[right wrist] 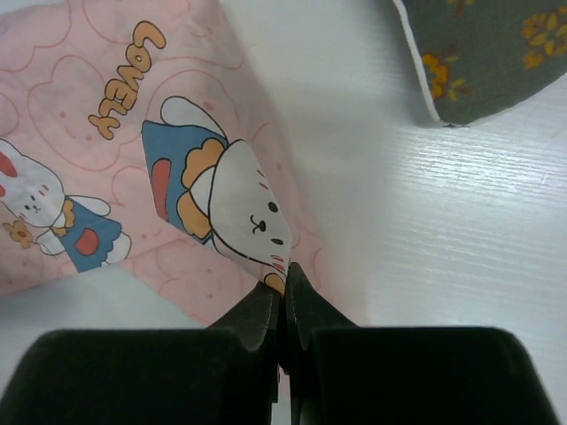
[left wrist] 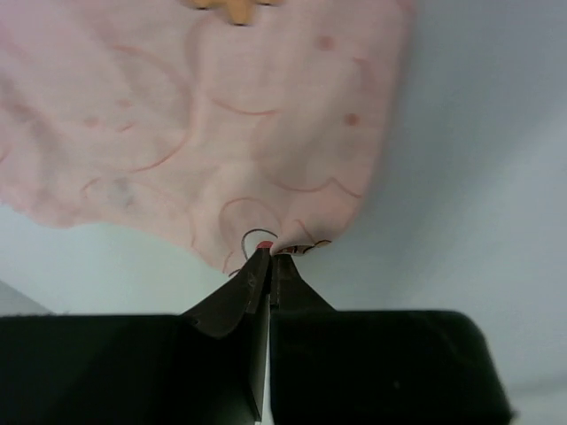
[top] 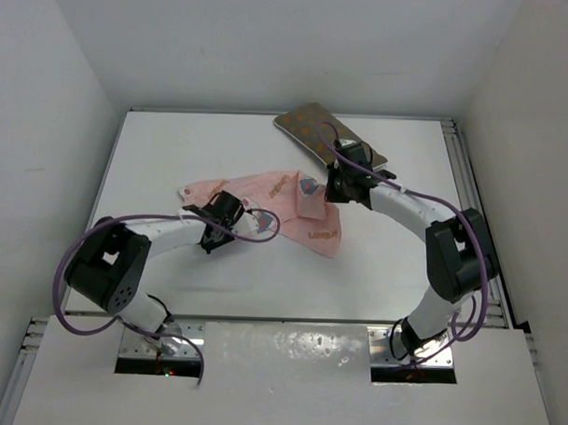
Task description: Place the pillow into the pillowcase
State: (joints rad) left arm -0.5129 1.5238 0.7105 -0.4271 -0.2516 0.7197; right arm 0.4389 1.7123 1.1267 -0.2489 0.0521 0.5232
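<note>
The pink pillowcase (top: 284, 199) with white bunnies lies spread at mid-table, between the two arms. My left gripper (top: 211, 238) is shut on its near left edge; in the left wrist view the cloth (left wrist: 204, 115) hangs from the closed left gripper (left wrist: 270, 257). My right gripper (top: 333, 191) is shut on the right edge; in the right wrist view a bunny-printed fold (right wrist: 230, 204) is pinched in the right gripper (right wrist: 283, 282). The olive-brown pillow (top: 326, 132), with white piping and small flower print, lies at the far edge behind the right gripper, and its corner shows in the right wrist view (right wrist: 483, 53).
White walls enclose the table (top: 174, 153) on the left, back and right. A metal rail (top: 467, 182) runs along the right edge. Purple cables loop off both arms.
</note>
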